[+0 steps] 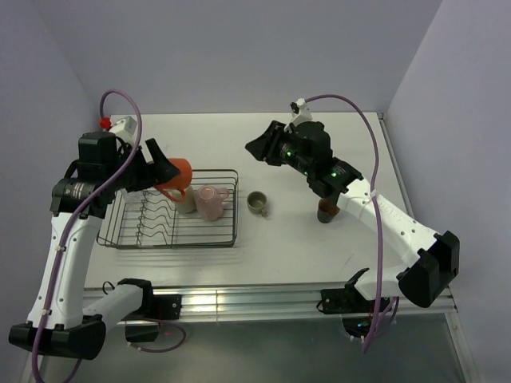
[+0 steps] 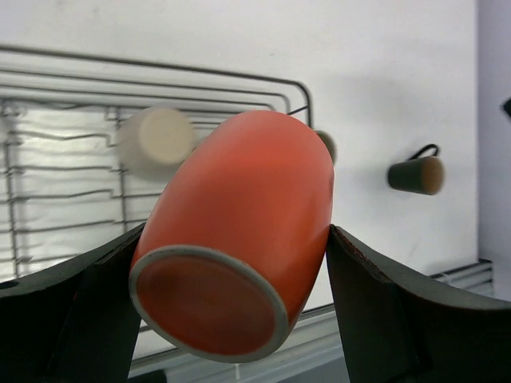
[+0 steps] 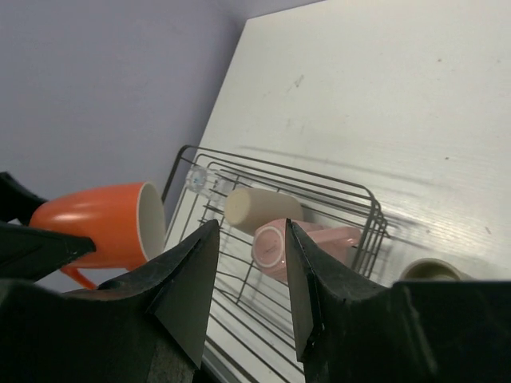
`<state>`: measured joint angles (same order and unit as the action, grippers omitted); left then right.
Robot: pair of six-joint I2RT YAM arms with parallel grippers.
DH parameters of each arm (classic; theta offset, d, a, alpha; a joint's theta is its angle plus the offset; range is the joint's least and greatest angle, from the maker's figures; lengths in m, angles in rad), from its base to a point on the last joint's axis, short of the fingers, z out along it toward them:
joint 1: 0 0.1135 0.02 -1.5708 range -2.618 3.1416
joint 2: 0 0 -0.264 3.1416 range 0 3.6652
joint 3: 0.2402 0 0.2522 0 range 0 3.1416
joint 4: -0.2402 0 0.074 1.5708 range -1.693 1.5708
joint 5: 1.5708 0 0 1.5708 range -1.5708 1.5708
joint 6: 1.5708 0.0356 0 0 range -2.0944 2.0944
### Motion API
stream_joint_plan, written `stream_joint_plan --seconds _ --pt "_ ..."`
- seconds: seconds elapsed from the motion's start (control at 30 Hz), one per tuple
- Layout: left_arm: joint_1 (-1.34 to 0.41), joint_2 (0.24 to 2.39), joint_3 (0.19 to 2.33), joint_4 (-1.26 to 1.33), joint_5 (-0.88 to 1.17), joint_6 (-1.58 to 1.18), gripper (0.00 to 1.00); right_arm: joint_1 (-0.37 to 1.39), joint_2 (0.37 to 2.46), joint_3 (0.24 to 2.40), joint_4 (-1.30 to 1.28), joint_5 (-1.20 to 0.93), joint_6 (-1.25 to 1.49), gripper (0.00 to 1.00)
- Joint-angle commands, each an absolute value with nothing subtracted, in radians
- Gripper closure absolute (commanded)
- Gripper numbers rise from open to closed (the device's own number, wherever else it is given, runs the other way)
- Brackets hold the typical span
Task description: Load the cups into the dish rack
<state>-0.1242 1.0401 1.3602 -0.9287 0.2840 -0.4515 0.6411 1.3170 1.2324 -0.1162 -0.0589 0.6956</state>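
Observation:
My left gripper [image 1: 171, 172] is shut on the orange mug [image 1: 179, 175] and holds it tilted above the dark wire dish rack [image 1: 128, 238]. In the left wrist view the mug [image 2: 239, 231] fills the gap between the fingers. The beige tumbler [image 1: 186, 203] and the pink mug [image 1: 211, 203] sit in the rack's right end. The olive-green cup [image 1: 257, 203] and the dark brown mug [image 1: 326, 212] stand on the table right of the rack. My right gripper [image 1: 254, 149] is open and empty, raised above the table behind the olive cup. A clear glass [image 3: 196, 180] seems to lie in the rack's far corner.
The white table [image 1: 319, 255] ends at walls behind and on both sides. A metal rail [image 1: 239, 302] runs along the near edge. The right arm's forearm [image 1: 383, 215] passes over the dark brown mug's right side.

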Motion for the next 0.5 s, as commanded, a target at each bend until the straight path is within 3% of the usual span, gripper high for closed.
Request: stream_joint_plan --seconds 0.0,0.17,0.47 --pt "-0.130 0.971 1.358 -0.956 0.163 -0.422 1.00 0.632 1.278 1.279 -0.137 -0.008 0.641 0.53" --pt "-0.156 0.951 1.304 -0.979 0.104 -0.422 1.00 0.629 1.284 1.262 -0.135 -0.002 0.624 0.53" --pt "-0.351 0.972 1.253 -1.029 -0.170 -0.479 1.00 0.621 1.293 1.244 -0.121 -0.003 0.611 0.53"
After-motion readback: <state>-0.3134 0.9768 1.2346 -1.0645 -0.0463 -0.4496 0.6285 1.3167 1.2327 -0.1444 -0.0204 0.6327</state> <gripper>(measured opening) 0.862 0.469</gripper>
